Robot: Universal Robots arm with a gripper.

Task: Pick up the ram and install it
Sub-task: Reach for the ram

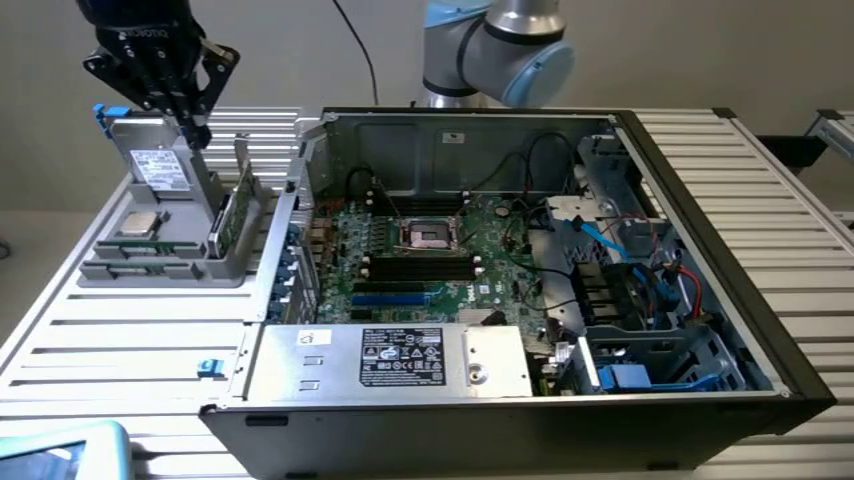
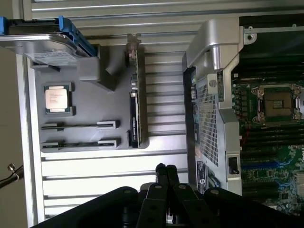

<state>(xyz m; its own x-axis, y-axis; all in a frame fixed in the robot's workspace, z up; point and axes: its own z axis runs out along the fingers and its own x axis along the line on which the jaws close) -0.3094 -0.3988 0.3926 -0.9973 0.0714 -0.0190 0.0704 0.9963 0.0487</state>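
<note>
- Your gripper point(image 1: 198, 128) hung empty, fingers point(image 2: 161, 176) pressed together, well above the ram point(image 2: 71, 144).
- You had to square the fingers across its thin edge.

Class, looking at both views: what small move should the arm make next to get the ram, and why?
Probably shift the gripper over until it is above the ram. The gripper is shut, holds nothing and hangs up by the hard drive, while the ram stands untouched in the grey holder.
</note>
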